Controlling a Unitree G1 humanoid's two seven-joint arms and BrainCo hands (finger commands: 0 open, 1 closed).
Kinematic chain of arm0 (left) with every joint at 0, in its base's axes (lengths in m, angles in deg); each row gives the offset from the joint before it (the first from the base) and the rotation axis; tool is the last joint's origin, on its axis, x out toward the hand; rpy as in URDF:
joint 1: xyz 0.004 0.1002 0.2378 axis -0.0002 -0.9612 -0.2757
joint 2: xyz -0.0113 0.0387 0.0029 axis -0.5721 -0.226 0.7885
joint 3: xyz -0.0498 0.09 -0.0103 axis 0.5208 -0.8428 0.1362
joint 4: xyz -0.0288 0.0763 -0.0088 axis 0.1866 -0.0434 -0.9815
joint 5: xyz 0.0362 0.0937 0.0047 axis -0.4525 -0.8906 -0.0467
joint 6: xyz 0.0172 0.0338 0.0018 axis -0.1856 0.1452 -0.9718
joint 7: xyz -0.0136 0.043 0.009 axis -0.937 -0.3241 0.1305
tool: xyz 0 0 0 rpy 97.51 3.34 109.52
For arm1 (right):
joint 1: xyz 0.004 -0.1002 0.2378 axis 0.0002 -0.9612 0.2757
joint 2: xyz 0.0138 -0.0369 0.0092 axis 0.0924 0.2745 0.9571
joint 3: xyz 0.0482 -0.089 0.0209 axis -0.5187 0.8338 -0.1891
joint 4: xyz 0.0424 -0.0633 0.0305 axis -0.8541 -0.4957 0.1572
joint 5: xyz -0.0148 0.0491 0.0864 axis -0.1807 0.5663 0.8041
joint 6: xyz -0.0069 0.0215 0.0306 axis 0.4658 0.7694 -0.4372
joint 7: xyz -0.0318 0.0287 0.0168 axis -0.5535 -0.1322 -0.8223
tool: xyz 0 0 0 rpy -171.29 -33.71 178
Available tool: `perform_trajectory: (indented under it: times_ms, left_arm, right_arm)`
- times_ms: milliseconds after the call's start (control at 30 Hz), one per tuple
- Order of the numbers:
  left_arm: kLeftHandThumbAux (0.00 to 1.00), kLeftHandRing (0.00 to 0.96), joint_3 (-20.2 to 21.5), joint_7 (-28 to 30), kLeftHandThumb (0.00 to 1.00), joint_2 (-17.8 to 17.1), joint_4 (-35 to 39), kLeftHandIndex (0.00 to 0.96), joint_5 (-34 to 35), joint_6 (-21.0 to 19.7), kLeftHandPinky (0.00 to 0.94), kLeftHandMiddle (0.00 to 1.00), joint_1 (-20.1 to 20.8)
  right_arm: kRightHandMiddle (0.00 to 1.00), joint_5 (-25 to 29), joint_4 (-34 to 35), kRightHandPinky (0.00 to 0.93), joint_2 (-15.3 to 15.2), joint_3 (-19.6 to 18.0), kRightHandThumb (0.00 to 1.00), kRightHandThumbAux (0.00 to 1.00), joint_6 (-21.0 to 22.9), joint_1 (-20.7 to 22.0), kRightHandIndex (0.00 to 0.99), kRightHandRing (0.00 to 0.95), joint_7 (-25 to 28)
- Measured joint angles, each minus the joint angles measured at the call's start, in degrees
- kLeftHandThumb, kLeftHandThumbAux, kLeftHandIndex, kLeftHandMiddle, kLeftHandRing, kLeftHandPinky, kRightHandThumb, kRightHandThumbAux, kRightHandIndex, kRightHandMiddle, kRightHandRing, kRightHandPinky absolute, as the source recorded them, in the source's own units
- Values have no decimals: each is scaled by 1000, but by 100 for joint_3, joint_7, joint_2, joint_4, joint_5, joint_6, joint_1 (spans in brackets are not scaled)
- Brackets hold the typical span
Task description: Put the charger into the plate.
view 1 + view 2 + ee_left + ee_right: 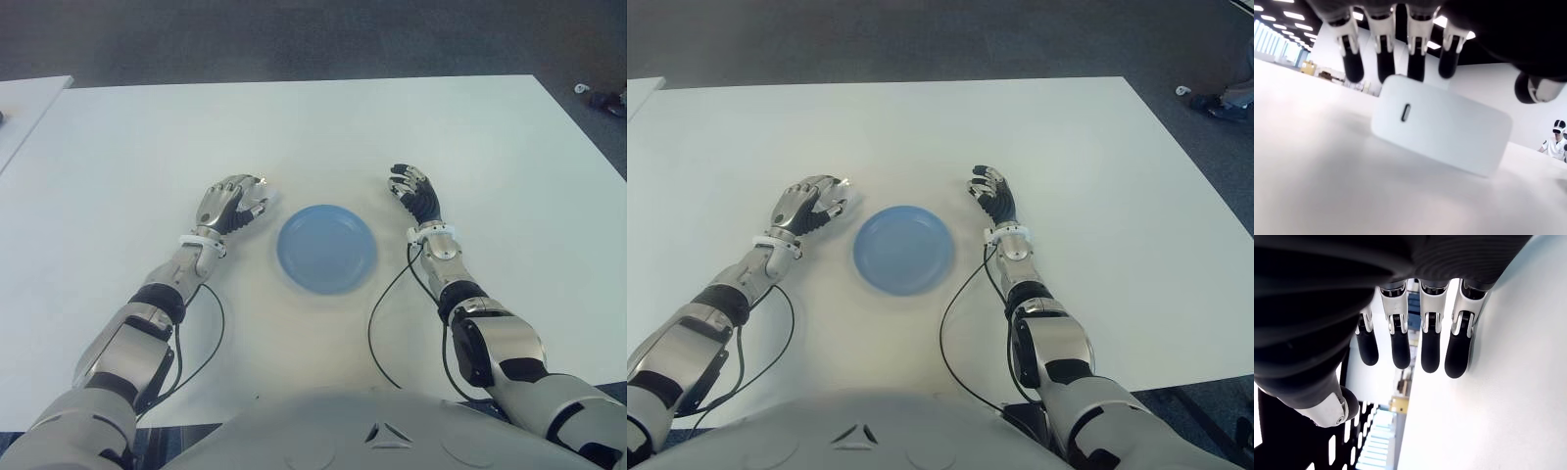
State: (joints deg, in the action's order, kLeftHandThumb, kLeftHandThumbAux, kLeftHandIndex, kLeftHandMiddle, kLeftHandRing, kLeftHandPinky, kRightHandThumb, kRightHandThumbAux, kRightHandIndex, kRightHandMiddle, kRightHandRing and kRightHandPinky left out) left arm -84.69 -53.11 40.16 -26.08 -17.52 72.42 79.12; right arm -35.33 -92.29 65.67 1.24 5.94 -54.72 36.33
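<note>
left hand (231, 204): beside the white charger (1442, 125), just left of the blue plate (326, 248); fingers (1385, 54) curled at the charger's far edge, thumb off to one side, whether any touch it cannot be told; nothing gripped. charger: lying on the white table (323, 137), port face toward the wrist camera, outside the plate. right hand (415, 194): just right of the plate, fingers loosely extended and apart, holding nothing. person in white shirt (1553, 142): far background, left wrist view.
</note>
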Motion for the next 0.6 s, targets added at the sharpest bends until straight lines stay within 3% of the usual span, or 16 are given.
perform_trajectory:
  times_ms: [233, 433, 600]
  left_arm:
    - [347, 642, -252, -827, 477, 0, -147, 429, -363, 72, 665, 666, 109]
    - [378, 710, -567, -1517, 426, 3, -303, 515, -730, -35, 735, 741, 218]
    - [430, 774, -664, -1580, 423, 24, -450, 632, -771, -63, 784, 794, 229]
  right_arm:
    - [242, -32, -2, 243, -9, 7, 0, 649, 0, 10, 230, 240, -1]
    - [238, -86, -2, 237, -10, 8, 0, 655, 1, 12, 239, 235, -3]
    - [235, -98, -2, 235, -11, 7, 0, 655, 1, 12, 242, 232, -8]
